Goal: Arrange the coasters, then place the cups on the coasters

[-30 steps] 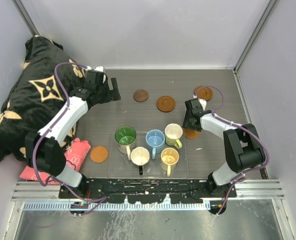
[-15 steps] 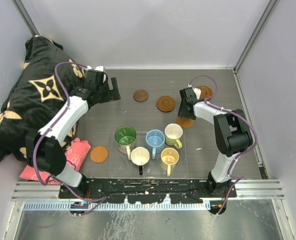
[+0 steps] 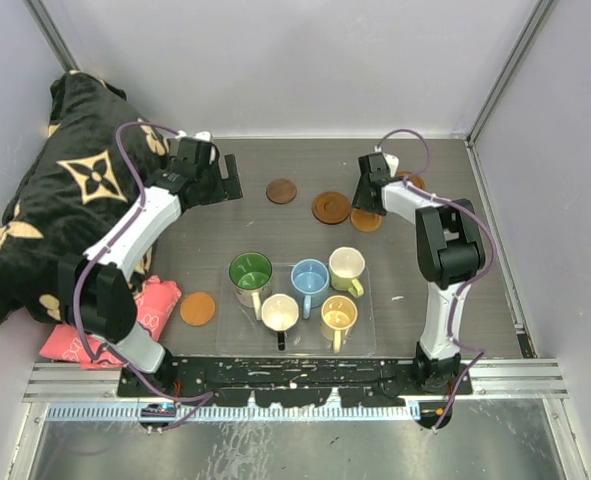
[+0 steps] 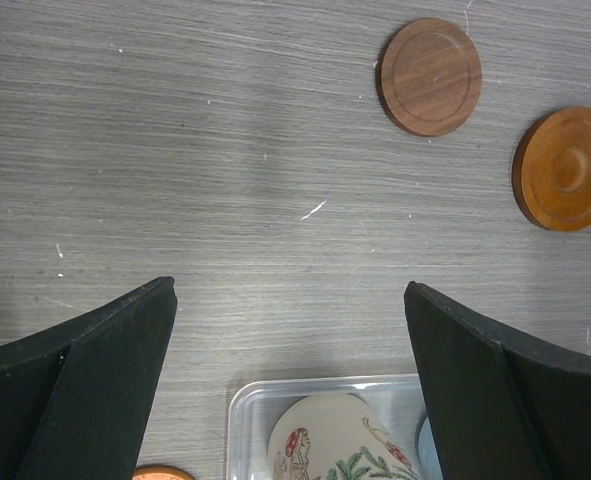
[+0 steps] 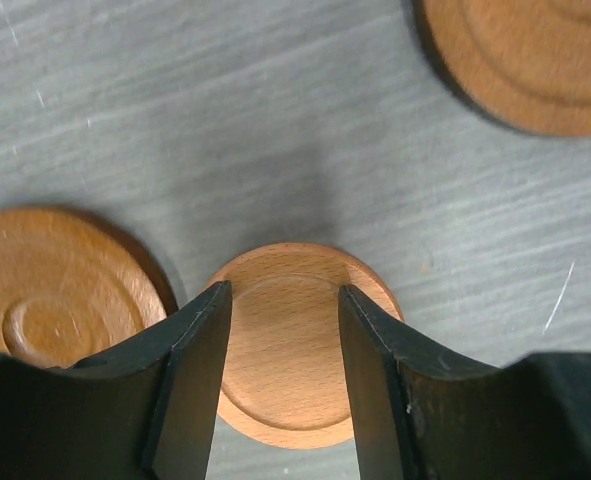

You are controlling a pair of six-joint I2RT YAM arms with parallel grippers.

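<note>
Right gripper (image 5: pixel 284 288) shifted farther out, pressed onto coaster (image 5: pixel 285 370); left gripper (image 4: pixel 287 288) wide apart, empty. Coaster likely light, rigid, thin, smooth; fingertips press on top face.

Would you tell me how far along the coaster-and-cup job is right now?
Early. No cup sits on a coaster; all five cups stand in the clear tray. The right gripper jaws press on a light coaster; other coasters lie scattered. Arranging and placing remain.

High overview; wrist views seemingly straight-down, close
</note>
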